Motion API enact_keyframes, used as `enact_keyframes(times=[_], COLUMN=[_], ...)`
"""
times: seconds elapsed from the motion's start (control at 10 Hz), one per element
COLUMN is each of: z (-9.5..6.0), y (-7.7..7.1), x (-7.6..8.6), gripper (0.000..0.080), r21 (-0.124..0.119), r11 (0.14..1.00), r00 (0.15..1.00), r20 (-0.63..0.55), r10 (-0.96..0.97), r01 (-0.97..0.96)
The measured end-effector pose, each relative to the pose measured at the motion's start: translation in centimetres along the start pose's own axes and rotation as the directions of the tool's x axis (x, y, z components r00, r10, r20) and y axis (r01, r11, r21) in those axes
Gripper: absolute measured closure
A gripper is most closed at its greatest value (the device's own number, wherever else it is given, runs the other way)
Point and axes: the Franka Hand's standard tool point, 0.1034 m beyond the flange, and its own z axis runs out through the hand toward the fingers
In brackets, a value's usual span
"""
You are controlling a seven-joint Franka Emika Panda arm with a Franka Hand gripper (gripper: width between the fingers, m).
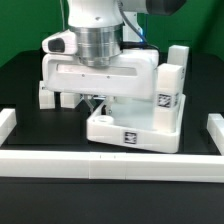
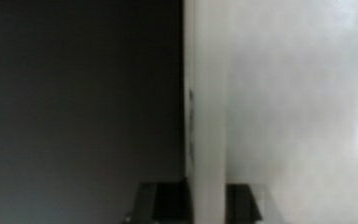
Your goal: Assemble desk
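While the arm hangs over the middle of the black table [image 1: 25,75], the gripper [image 1: 97,103] is down at the left edge of the desk top [image 1: 140,122], its wide white body level above that edge. Desk top: a shallow white tray lying flat, right of centre in the exterior view, just behind the front border rail [image 1: 110,160] but apart from it, with a square tag [image 1: 130,137] on its front wall. Two legs stand upright at the tray's near and far corners on the exterior view's right, a tag on the near one's lower face. A loose white part [image 1: 45,94] sits on the table at the exterior view's left, partly hidden behind the gripper body. Wrist view: blurred, half dark and half plain white. The two dark fingers [image 2: 163,200] are drawn close, with a narrow white strip between them. That strip is probably the tray's left wall, so the jaws read as clamped on the desk top. Tray rests on the table, not lifted.
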Motion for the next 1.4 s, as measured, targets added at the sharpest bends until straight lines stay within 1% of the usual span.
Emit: enact_keyframes(times=[0.3,0.4,0.6,0.8,0.9,1.1,1.2,1.4], z=[0.3,0.3,0.4,0.3,0.3,0.4,0.4,0.4], y=[-1.6,-1.5,-1.2,-1.2,-1.7,-2.8,-2.9,-2.5], x=[2.0,2.0,2.0,2.1,2.8,4.3,4.4,4.4], gripper=[0.0736,0.0736,0.0736,0.0736,0.0736,0.0736,0.0736,0.0736], r21=[-0.023,-0.025,-0.032,-0.038,-0.051,-0.067,-0.069,-0.072], r11=[0.977,0.969,0.923,0.876,0.81,0.684,0.64,0.543], r00=[0.978,0.969,0.923,0.877,0.812,0.686,0.643,0.546], r20=[-0.011,-0.01,-0.003,0.003,0.008,0.013,0.015,0.031], r10=[-0.21,-0.246,-0.384,-0.481,-0.584,-0.727,-0.766,-0.838], r01=[0.21,0.246,0.384,0.481,0.584,0.726,0.765,0.837])
